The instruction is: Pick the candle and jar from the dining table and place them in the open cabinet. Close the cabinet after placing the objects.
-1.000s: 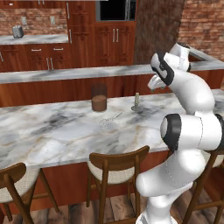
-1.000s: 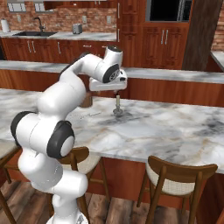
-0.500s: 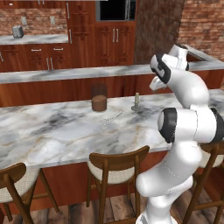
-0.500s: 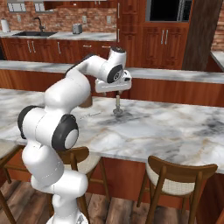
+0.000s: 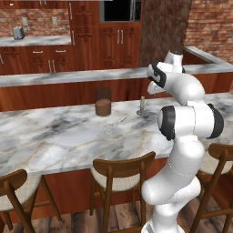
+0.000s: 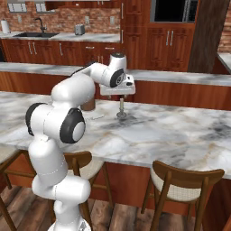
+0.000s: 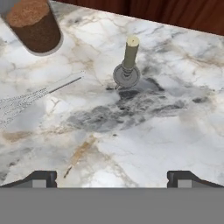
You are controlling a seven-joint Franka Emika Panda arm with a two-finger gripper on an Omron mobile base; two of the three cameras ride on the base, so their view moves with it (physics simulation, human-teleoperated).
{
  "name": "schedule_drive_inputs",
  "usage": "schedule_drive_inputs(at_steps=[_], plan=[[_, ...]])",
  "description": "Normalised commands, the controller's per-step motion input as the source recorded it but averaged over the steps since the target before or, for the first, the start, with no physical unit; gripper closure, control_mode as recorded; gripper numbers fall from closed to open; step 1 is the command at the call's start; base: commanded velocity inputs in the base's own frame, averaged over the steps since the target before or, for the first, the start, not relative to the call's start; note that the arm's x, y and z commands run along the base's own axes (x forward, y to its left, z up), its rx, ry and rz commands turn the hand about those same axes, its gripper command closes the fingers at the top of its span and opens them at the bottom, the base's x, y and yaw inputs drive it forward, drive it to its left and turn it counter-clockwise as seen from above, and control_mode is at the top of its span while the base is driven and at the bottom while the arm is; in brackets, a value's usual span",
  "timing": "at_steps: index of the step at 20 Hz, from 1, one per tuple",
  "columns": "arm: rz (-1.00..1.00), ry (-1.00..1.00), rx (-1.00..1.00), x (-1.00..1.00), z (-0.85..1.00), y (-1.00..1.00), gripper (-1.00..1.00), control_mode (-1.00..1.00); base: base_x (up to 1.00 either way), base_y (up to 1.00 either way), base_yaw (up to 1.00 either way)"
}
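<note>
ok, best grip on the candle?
Probably from above: the candle stands upright on the table, clear of the jar and whisk. Close the open jaws of the gripper across the slim stem above its flared foot; the foot looks too wide and low to pinch.

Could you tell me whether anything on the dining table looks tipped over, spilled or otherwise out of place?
Nothing stands out. The candle stands upright on the dining table, the jar is upright with its brown contents inside, and a wire whisk lies flat between them. No spill or damage shows. The open gripper hangs above the marble, holding nothing.
</note>
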Motion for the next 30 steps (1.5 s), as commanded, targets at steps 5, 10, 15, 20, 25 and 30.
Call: schedule_drive_inputs(at_steps=[5, 10, 15, 20, 25, 30], plan=[[-0.05, 0.00, 0.00, 0.14, -0.01, 0.01, -1.00, -1.00, 0.00, 0.00, 0.00], [0.00, -0.09, 0.00, 0.27, -0.32, 0.16, -1.00, -1.00, 0.00, 0.00, 0.00], [0.00, -0.21, 0.00, 0.26, -0.48, 0.22, -1.00, -1.00, 0.00, 0.00, 0.00], [0.00, -0.23, 0.01, 0.33, -0.39, 0.18, -1.00, -1.00, 0.00, 0.00, 0.00], [0.00, -0.24, 0.12, 0.08, -0.08, -0.10, -1.00, -1.00, 0.00, 0.00, 0.00], [0.00, -0.17, 0.16, 0.00, 0.01, -0.40, -1.00, -1.00, 0.00, 0.00, 0.00]])
